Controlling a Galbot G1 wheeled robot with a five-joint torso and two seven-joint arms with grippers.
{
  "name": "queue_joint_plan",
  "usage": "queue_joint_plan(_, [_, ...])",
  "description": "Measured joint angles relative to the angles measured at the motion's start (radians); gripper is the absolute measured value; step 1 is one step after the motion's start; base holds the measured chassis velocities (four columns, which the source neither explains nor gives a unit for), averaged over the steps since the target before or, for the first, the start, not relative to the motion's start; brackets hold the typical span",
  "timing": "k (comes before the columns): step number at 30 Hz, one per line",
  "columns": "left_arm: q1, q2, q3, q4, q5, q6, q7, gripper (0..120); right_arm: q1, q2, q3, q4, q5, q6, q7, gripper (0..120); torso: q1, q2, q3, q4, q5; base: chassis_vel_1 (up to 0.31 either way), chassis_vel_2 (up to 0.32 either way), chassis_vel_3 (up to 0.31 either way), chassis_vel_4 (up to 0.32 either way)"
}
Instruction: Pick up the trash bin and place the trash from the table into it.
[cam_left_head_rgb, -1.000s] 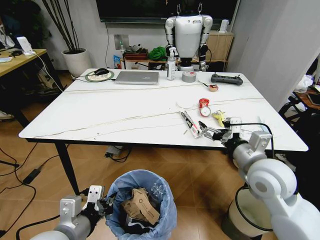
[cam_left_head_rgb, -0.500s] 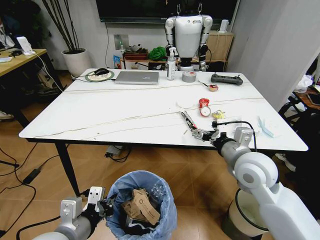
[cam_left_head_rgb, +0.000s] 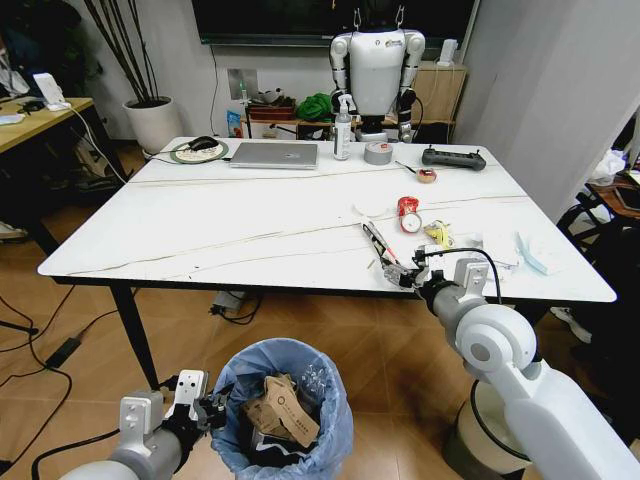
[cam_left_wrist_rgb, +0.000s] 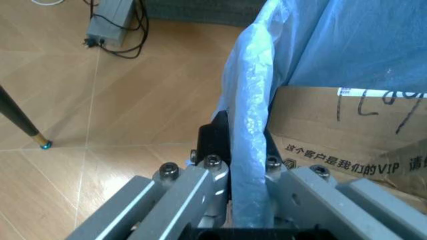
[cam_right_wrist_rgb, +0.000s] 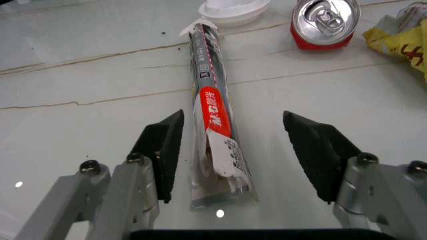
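Trash on the table (cam_left_head_rgb: 200, 230) is what the right gripper (cam_left_head_rgb: 405, 277) reaches for: its fingers (cam_right_wrist_rgb: 163, 145) are spread wide on either side of a long, flattened wrapper (cam_right_wrist_rgb: 213, 117) with a red label, not touching it. The wrapper lies flat on the marble-look top, its long axis running straight away from the gripper; its torn near end sits between the fingers and its far end points at a white lid (cam_right_wrist_rgb: 233, 7). Beyond the wrapper, to one side, stand a red can (cam_right_wrist_rgb: 325, 22), seen from above with its pull tab, and a crumpled yellow wrapper (cam_right_wrist_rgb: 400, 35).

The left gripper (cam_left_head_rgb: 210, 412) is low beside the trash bin (cam_left_head_rgb: 300, 400), clamped on its rim with the light-blue bag (cam_left_wrist_rgb: 250, 150) pinched between its fingers. The bin is below the table's near edge, and brown cardboard (cam_left_head_rgb: 285, 412) printed with black characters lies inside it.

Farther across the table from the wrapper are a closed laptop (cam_left_head_rgb: 273, 154), a spray bottle (cam_left_head_rgb: 343, 130), a grey tape roll (cam_left_head_rgb: 378, 152), a black controller (cam_left_head_rgb: 452, 157) and a round pad with a mouse (cam_left_head_rgb: 198, 150). Behind the table stand a white humanoid robot (cam_left_head_rgb: 377, 65) against the wall and a potted plant (cam_left_head_rgb: 150, 110). The floor is wood, with cables trailing under the table
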Motion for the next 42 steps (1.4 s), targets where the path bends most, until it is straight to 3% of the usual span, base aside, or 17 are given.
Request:
queue_joint_plan(2, [-0.001,0.001,0.0,0.0,-0.001,0.0,0.0,0,0.0,0.0,0.0,0.0,-0.001,0.001,-0.001,52,0.0,0.0,0.0,0.0,0.0,0.0,0.0,0.0,0.0])
queue_joint_plan(16, [-0.016,0.018,-0.005,0.0,-0.027,0.0,-0.003,0,-0.016,0.003,-0.005,-0.008,-0.052,0.016,-0.053,0,0.0,0.0,0.0,-0.0001,0.0,0.0,0.0,0.0,0.0])
queue_joint_plan(24, [-0.016,0.022,-0.008,0.0,-0.028,0.0,-0.003,0,-0.01,0.004,0.0,-0.004,-0.055,0.027,-0.055,0,0.0,0.0,0.0,0.0001,0.0002,0.0,0.0,0.0,0.0])
queue_joint_plan(26, [-0.015,0.026,-0.014,0.0,-0.03,0.0,-0.004,0,-0.006,-0.017,0.024,0.037,-0.045,0.038,-0.091,0,0.0,0.0,0.0,0.0001,0.0001,0.0,0.0,0.0,0.0])
queue_joint_plan(29, [-0.016,0.025,-0.015,0.0,-0.032,0.0,-0.005,0,-0.034,-0.107,0.084,0.13,-0.036,0.135,-0.341,0,0.0,0.0,0.0,0.0,0.0,0.0,0.0,0.0,0.0])
queue_joint_plan(32, [-0.017,0.022,-0.013,0.0,-0.032,0.0,-0.005,0,-0.054,-0.15,0.095,0.17,-0.012,0.147,-0.401,0,0.0,0.0,0.0,-0.0001,0.0002,0.0,0.0,0.0,0.0])
queue_joint_plan(38, [-0.017,0.017,-0.016,0.0,-0.031,0.0,-0.005,0,-0.125,-0.354,0.122,0.246,-0.007,0.211,-0.639,0,0.0,0.0,0.0,-0.0001,0.0003,0.0,0.0,0.0,0.0])
queue_joint_plan(42, [-0.018,0.017,-0.018,0.0,-0.03,0.0,-0.005,0,-0.126,-0.441,0.135,0.281,-0.006,0.196,-0.752,0,0.0,0.0,0.0,-0.0001,0.0002,0.0,0.0,0.0,0.0])
